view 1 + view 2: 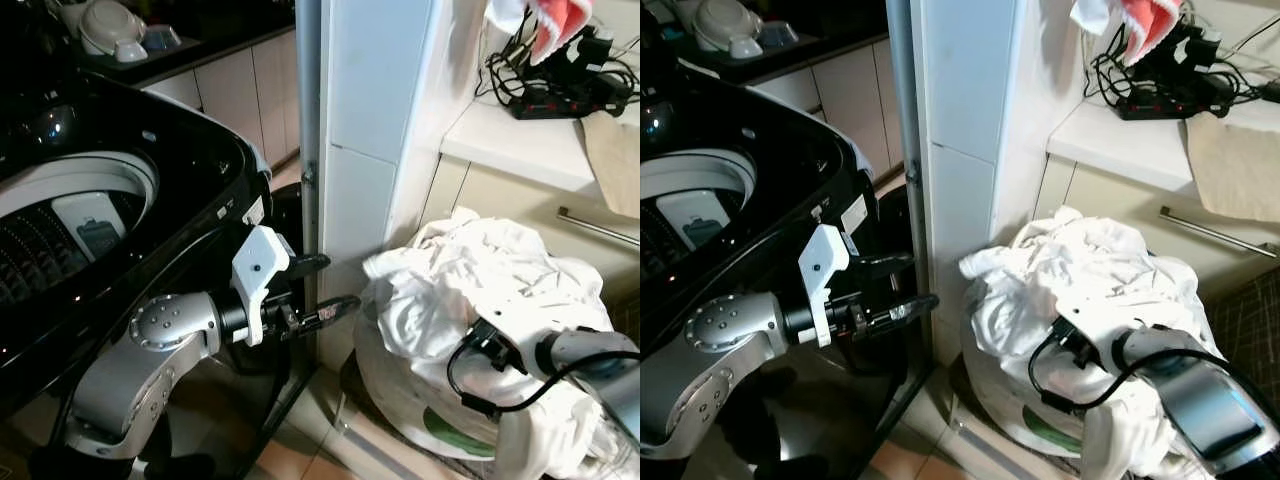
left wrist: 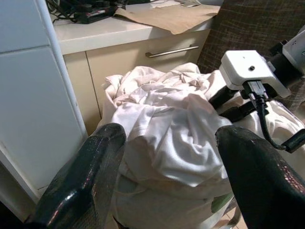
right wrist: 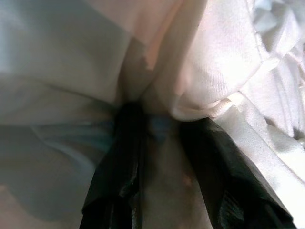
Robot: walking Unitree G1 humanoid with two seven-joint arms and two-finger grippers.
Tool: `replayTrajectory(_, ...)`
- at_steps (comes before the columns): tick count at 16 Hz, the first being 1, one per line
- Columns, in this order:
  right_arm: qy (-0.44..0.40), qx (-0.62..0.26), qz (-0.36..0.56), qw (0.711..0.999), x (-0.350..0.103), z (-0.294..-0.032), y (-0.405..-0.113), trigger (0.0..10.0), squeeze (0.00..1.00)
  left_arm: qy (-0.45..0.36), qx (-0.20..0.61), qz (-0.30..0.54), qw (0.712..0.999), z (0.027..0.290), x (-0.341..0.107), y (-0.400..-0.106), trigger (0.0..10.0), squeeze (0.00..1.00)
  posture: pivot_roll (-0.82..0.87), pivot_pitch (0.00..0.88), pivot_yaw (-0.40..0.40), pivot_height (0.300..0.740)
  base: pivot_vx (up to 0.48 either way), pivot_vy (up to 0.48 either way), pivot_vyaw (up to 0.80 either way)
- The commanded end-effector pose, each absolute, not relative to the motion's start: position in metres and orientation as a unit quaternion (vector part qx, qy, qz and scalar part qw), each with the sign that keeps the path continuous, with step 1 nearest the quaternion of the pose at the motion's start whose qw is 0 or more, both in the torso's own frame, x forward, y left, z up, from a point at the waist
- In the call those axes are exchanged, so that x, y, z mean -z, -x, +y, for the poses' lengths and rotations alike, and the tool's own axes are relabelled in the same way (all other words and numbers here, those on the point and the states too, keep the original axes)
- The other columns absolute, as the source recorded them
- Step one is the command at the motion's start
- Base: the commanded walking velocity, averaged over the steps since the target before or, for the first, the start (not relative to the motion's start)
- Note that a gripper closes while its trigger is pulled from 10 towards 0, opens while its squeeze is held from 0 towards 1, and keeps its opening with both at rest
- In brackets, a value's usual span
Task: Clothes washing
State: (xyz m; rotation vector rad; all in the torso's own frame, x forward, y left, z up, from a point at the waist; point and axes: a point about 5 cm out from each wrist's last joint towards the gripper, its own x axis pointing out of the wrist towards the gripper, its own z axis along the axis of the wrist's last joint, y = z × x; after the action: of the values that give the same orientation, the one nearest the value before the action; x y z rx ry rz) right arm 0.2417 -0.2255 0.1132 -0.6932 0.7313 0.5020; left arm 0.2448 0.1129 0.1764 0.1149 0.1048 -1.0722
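Two grippers work in front of a heap of laundry. Nearest the camera, the left gripper [image 1: 320, 290] reaches out from beside the washing machine [image 1: 190, 180], its two black fingers [image 2: 90, 176] spread wide with nothing between them, pointing at the pile without touching it. The right gripper [image 3: 157, 157] is pushed into the near side of the pile; in its wrist view the black fingers have a fold of white cloth bunched between them, so it is pinched on the fabric. A black cable [image 1: 480, 385] loops over the right wrist.

The white clothes [image 1: 470, 290] are heaped in a laundry basket [image 1: 1015, 415] that stands on a dark brown chair just beside a white pillar [image 1: 370, 130] and in front of a cupboard drawer with a metal handle [image 1: 598, 226]. The heap rises above the rim of the basket. A green mark shows on the basket's side; no wording on it is legible.

To the robot's left, the black top-loading washing machine stands with its lid up and its drum [image 1: 70, 225] exposed. A small white sticker [image 1: 254, 212] sits on its front corner; the print is too small to read.

Farther back, the countertop [image 1: 520, 140] above the drawer carries a power strip with tangled black cables [image 1: 560, 85], a sheet of brown paper [image 1: 612, 160], and a red and white cloth [image 1: 555, 22]. Behind the washing machine, white dishes [image 1: 110, 28] sit on a dark counter.
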Motion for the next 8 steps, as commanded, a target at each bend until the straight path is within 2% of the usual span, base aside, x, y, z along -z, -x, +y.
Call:
replayTrajectory(1,0.342,-0.224,0.358,0.840,-0.1111,-0.2331,-0.2435,10.0,0.00,-0.060,0.513,0.051,0.855,0.1139,-0.1786,-0.2423,10.0,0.00,-0.10,0.000,0.011,0.740,0.000,0.000,0.00)
replayTrajectory(2,0.349,-0.224,0.356,0.838,-0.1112,-0.2347,-0.2450,8.2,0.00,-0.064,0.511,0.050,0.856,0.1153,-0.1787,-0.2428,10.0,0.00,-0.10,0.000,0.011,0.740,0.000,0.000,0.00)
replayTrajectory(3,0.350,-0.220,0.351,0.840,-0.1132,-0.2365,-0.2471,0.0,0.00,-0.069,0.505,0.040,0.859,0.1161,-0.1804,-0.2441,10.0,0.00,-0.10,0.000,0.010,0.740,0.000,0.000,0.00)
replayTrajectory(8,0.333,-0.228,0.338,0.850,-0.1180,-0.2330,-0.2502,0.0,0.00,-0.069,0.510,0.019,0.857,0.1135,-0.1835,-0.2465,10.0,0.00,-0.10,0.000,0.016,0.740,0.000,0.000,0.00)
